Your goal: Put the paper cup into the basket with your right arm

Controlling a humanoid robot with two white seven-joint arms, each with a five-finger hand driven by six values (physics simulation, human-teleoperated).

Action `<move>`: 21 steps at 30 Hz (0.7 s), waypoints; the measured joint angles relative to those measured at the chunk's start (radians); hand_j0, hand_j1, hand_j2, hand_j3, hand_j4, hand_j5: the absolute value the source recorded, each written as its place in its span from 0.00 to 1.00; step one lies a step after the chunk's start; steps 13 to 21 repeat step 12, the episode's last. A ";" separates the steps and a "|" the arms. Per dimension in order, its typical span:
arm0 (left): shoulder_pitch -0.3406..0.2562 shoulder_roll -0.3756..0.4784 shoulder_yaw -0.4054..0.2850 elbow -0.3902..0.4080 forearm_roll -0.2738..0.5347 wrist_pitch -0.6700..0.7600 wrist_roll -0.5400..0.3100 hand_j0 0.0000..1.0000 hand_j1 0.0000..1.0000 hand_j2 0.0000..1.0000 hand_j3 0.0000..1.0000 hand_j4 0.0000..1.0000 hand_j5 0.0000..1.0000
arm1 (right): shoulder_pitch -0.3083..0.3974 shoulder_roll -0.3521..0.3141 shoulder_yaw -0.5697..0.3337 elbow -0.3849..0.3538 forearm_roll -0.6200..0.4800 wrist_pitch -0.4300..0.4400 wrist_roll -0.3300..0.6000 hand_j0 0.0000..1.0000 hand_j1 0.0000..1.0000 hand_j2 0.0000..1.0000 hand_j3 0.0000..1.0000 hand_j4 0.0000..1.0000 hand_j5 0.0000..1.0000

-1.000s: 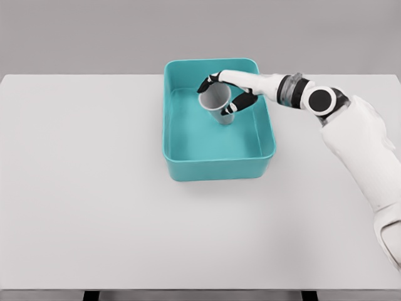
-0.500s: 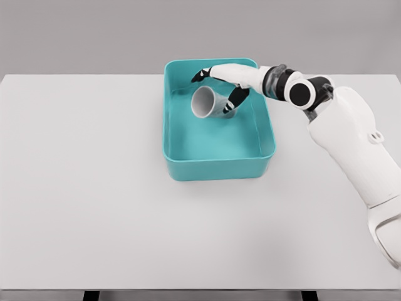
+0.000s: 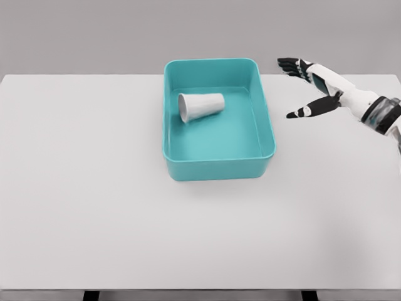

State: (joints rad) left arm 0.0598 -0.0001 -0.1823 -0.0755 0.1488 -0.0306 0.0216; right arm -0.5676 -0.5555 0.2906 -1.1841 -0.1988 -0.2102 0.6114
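Lying tipped inside the basket (image 3: 218,164) — paper cup (image 3: 200,106); right hand (image 3: 310,88) spread, empty, beside it.

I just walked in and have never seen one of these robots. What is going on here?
The robot's job is to put a paper cup into a teal basket on the white table. The cup now lies on its side inside the basket, near the back. The right hand is off to the basket's right, above the table, fingers spread and holding nothing. The left arm is out of view.
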 measured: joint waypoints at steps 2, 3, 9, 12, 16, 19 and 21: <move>0.000 0.000 0.000 0.000 0.000 0.000 0.000 1.00 1.00 1.00 1.00 1.00 1.00 | 0.032 -0.034 -0.051 0.000 -0.011 -0.018 0.000 1.00 1.00 1.00 1.00 1.00 1.00; 0.000 0.000 0.000 0.000 0.000 0.000 0.000 1.00 1.00 1.00 1.00 1.00 1.00 | 0.046 -0.045 -0.066 0.002 -0.012 -0.024 0.000 1.00 1.00 1.00 1.00 1.00 1.00; 0.000 0.000 0.000 0.000 0.000 0.000 0.000 1.00 1.00 1.00 1.00 1.00 1.00 | 0.048 -0.053 -0.099 0.012 0.013 -0.040 0.000 1.00 1.00 1.00 1.00 1.00 1.00; -0.002 0.000 0.001 0.000 0.001 0.000 0.000 1.00 1.00 1.00 1.00 1.00 1.00 | 0.046 -0.051 -0.102 0.014 0.016 -0.041 0.000 1.00 1.00 1.00 1.00 1.00 1.00; -0.002 0.000 0.001 0.000 0.001 0.000 0.000 1.00 1.00 1.00 1.00 1.00 1.00 | 0.046 -0.051 -0.102 0.014 0.016 -0.041 0.000 1.00 1.00 1.00 1.00 1.00 1.00; -0.002 0.000 0.001 0.000 0.001 0.000 0.000 1.00 1.00 1.00 1.00 1.00 1.00 | 0.046 -0.051 -0.102 0.014 0.016 -0.041 0.000 1.00 1.00 1.00 1.00 1.00 1.00; -0.002 0.000 0.001 0.000 0.001 0.000 0.000 1.00 1.00 1.00 1.00 1.00 1.00 | 0.046 -0.051 -0.102 0.014 0.016 -0.041 0.000 1.00 1.00 1.00 1.00 1.00 1.00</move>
